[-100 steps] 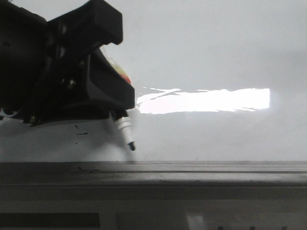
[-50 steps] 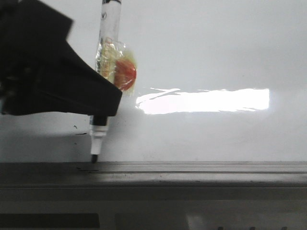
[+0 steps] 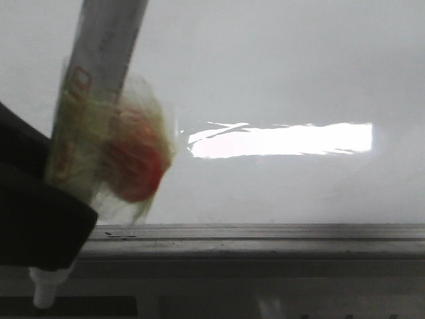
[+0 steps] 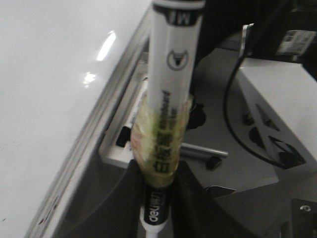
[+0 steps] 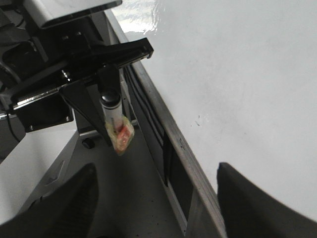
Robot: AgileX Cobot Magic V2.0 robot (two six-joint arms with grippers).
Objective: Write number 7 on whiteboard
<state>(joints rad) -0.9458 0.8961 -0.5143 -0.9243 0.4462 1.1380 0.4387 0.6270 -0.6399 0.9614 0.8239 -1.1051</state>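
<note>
The whiteboard (image 3: pixel 279 80) is glossy white with a bright rectangular glare and a grey edge rail (image 3: pixel 265 242). No number 7 shows on it, only tiny black specks by the rail. My left gripper (image 4: pixel 158 198) is shut on a white marker (image 4: pixel 171 74) wrapped in yellowish tape with a red patch. In the front view the marker (image 3: pixel 106 60) looms close at the left, its white tip (image 3: pixel 43 296) below the rail and off the board. My right gripper (image 5: pixel 156 208) is open and empty, straddling the rail. It sees the left gripper (image 5: pixel 110 99) with the marker (image 5: pixel 115 116).
Beside the board's rail (image 5: pixel 173 144) lies a grey base surface (image 4: pixel 233 163) with a black cable (image 4: pixel 233 119) and white housings (image 4: pixel 282 99). A tiny black speck (image 5: pixel 198 121) marks the board in the right wrist view.
My left gripper has carried the marker from the board's near edge down, left and toward the camera. Its tip has left the board and now hangs below the rail.
</note>
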